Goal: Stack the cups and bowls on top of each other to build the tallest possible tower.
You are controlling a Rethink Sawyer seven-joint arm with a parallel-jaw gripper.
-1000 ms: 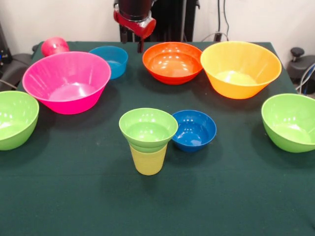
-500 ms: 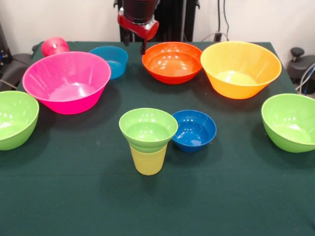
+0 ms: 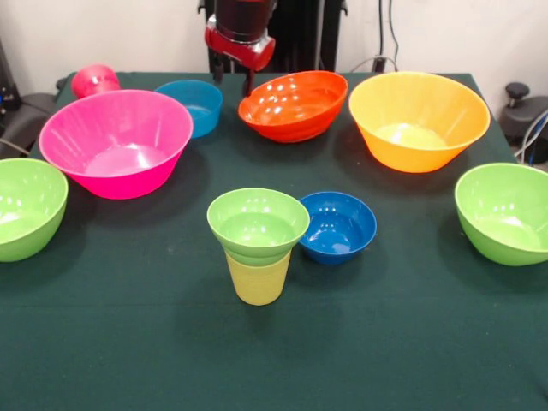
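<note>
Front view: tower stands at table centre, a small green bowl seated in a yellow cup. Dark blue bowl sits touching it at 3 o'clock. Orange-red bowl lies at 12 o'clock, tilted, its far-right rim raised and its left rim low under the gripper. Pink bowl is at 10 o'clock, light blue bowl behind it, red cup at the far corner. Yellow-orange bowl is at 2 o'clock; green bowls sit at 9 and 3.

Risk, as judged: a hold on one rim edge lets the tilted bowl swing or slip free; its width on the narrow tower could topple the cup.

Gripper: one finger meets the orange-red bowl's left rim. Whether it is clenched or released, I cannot tell.
</note>
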